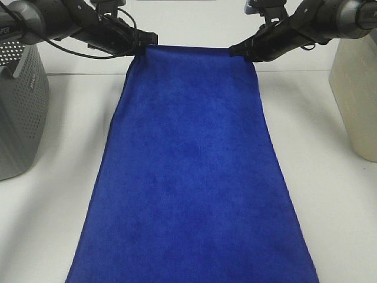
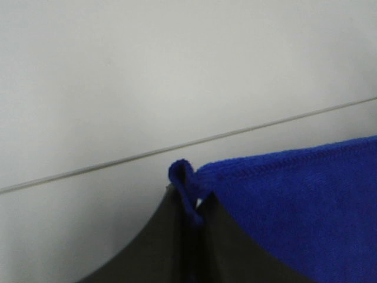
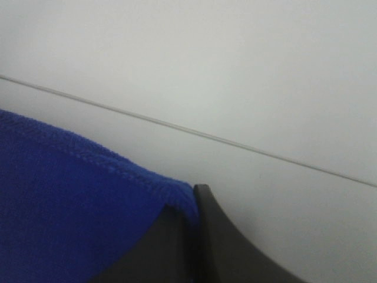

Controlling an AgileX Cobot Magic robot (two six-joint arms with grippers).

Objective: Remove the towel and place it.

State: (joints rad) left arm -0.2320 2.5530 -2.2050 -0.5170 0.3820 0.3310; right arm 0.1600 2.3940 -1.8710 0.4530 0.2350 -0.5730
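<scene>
The deep blue plush towel (image 1: pixel 191 177) hangs stretched between my two grippers and runs down toward the bottom of the exterior view. My left gripper (image 1: pixel 141 48) is shut on its upper left corner; the left wrist view shows the hemmed corner (image 2: pixel 188 180) pinched between the dark fingers (image 2: pixel 171 242). My right gripper (image 1: pixel 238 52) is shut on the upper right corner; the right wrist view shows the hem (image 3: pixel 118 171) clamped between its dark fingers (image 3: pixel 218 247). No white tag shows.
A grey perforated box (image 1: pixel 17 112) stands at the left edge of the white table (image 1: pixel 330 206). A beige container (image 1: pixel 356 94) stands at the right edge. A white wall rises behind the table.
</scene>
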